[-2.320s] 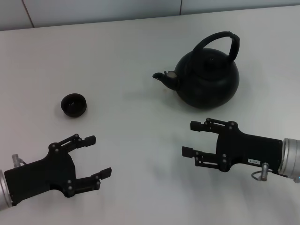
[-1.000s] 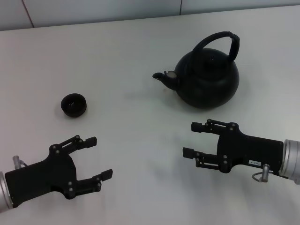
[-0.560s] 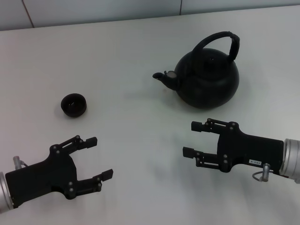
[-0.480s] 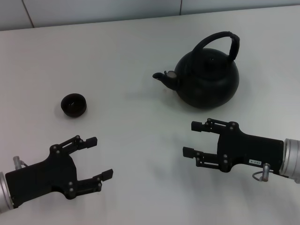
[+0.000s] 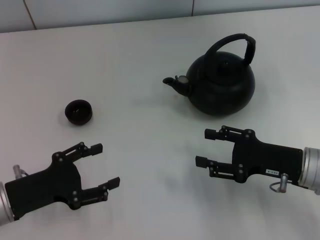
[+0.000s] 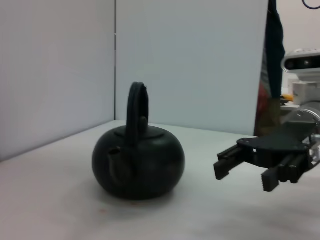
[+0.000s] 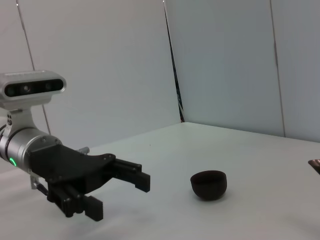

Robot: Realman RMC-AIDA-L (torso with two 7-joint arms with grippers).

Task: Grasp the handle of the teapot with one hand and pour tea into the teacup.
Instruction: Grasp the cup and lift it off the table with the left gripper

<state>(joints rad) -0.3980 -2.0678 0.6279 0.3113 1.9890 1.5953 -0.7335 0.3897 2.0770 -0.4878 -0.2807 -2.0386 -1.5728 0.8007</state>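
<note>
The round matte-black teapot stands on the white table at the back right, its spout pointing left and its arched handle upright over the lid; it also shows in the left wrist view as teapot. The small black teacup sits at the left, also seen as teacup. My right gripper hovers open in front of the teapot, apart from it. My left gripper is open near the front left, nearer me than the cup. No tea shows.
The white table runs to a grey wall at the back. Bare tabletop lies between cup and teapot. Each wrist view shows the other arm's gripper and gripper off to the side.
Almost nothing differs: both grippers stay open in the same places, with only a slight drift. Teapot and teacup have not moved.
</note>
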